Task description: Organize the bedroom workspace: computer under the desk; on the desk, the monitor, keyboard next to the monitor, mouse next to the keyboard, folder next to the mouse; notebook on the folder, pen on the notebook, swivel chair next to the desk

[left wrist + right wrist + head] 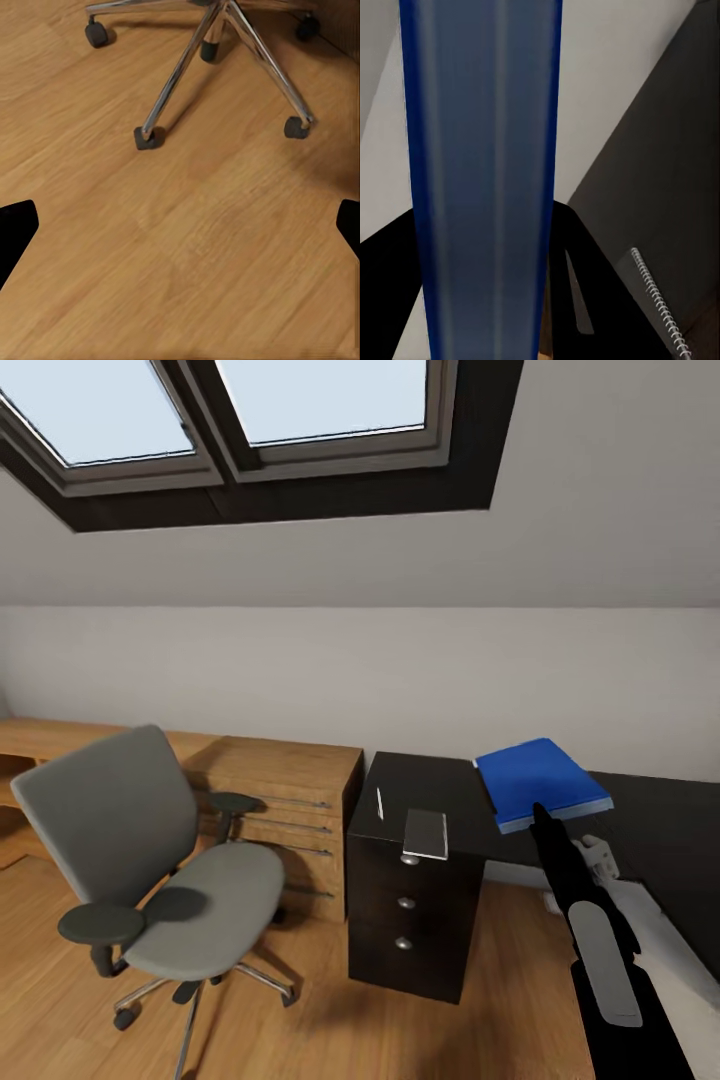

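My right gripper (540, 817) is shut on the near edge of the bright blue folder (538, 776), which lies slightly tilted over the black desk (440, 785). In the right wrist view the folder (484, 187) runs edge-on between the black fingers. The white pen (379, 803) and the small grey notebook (425, 833) lie on the desk's left end, above the three drawers; the right wrist view also catches the notebook's spiral edge (664, 311). The grey swivel chair (150, 860) stands left of the desk. My left gripper (180, 225) is open over the floor near the chair's chrome base (202, 60).
A light wooden drawer cabinet (290, 810) stands against the wall between the chair and the desk. A sloped ceiling with skylights (250, 420) hangs overhead. Wooden floor (320, 1010) lies open in front of the desk drawers.
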Controlling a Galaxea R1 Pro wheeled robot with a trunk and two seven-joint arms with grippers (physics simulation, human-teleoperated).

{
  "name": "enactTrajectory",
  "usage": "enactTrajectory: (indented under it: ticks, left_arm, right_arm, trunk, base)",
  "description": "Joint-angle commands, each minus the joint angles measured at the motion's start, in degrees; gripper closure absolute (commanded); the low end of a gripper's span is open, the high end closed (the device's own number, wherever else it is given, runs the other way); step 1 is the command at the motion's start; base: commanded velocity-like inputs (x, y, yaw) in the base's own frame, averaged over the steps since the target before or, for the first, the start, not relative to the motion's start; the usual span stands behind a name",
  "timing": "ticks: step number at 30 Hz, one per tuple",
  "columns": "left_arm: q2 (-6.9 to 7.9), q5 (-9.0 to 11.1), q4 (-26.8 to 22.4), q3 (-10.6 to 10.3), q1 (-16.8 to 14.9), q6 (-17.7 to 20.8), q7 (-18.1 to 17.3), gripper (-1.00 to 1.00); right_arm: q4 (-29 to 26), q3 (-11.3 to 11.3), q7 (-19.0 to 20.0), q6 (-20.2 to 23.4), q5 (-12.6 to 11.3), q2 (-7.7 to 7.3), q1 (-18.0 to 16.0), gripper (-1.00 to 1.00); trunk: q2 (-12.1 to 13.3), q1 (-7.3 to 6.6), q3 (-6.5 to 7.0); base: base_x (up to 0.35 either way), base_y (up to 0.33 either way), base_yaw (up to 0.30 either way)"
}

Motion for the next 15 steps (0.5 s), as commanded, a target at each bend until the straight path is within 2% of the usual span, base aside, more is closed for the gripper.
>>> enactTrajectory:
  ticks: [1,3,15]
  left_arm:
    - [0.07,0.40,-0.06,-0.49,-0.03,-0.28,0.45,-1.00]
    - [0.04,0.40,-0.06,-0.49,-0.03,-0.29,0.42,-1.00]
    - [0.12,0.47,-0.06,-0.49,-0.03,-0.30,0.45,-1.00]
  right_arm:
    - [-0.10,-0.13,-0.30,0.34,-0.33,0.09,-0.06,1.00]
    - [-0.03,-0.16,-0.35,0.34,-0.33,0.13,-0.06,1.00]
    - [1.97,-0.15,-0.33,0.42,-0.53,-0.26,-0.05,1.00]
  trunk:
    - [0.38,-0.23,0.05]
    - [1.18,-0.67,0.26]
    - [1.18,-0.67,-0.58]
  base:
    - [0.000,0.000,-0.211]
    - [0.000,0.000,-0.211]
    - [0.000,0.000,-0.211]
